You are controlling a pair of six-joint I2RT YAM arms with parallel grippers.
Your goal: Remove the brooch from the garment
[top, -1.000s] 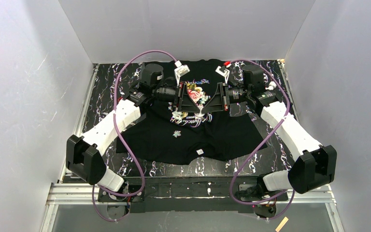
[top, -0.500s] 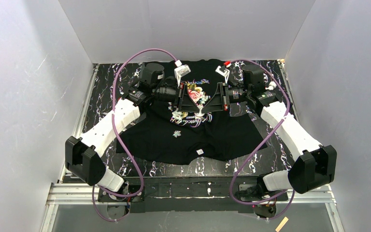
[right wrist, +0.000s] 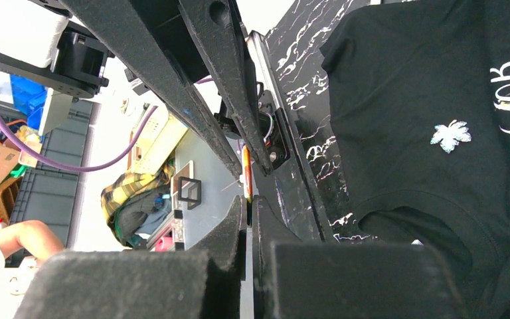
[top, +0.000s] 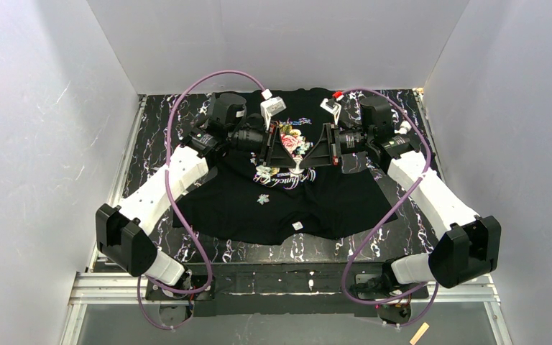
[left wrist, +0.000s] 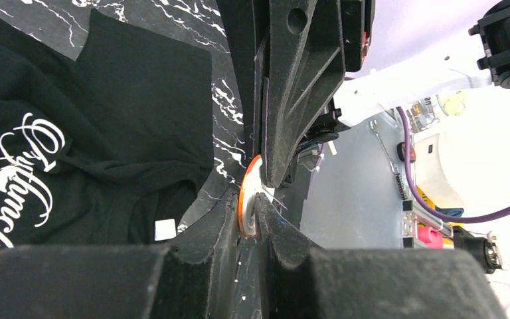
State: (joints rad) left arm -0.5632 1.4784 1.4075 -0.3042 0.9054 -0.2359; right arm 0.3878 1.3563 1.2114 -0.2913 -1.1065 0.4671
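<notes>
The left gripper (left wrist: 247, 214) and right gripper (right wrist: 247, 203) meet tip to tip, the right one pinching the orange-rimmed brooch (left wrist: 242, 194). It hangs above the rose print (top: 292, 139) of the black T-shirt (top: 323, 205), seemingly free of the cloth. Removal looks nearly done; next, one gripper draws away and the other carries it aside.

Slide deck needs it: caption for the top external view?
Left pincer and right pincer meet tip to tip above the black T-shirt on the marbled table.
</notes>
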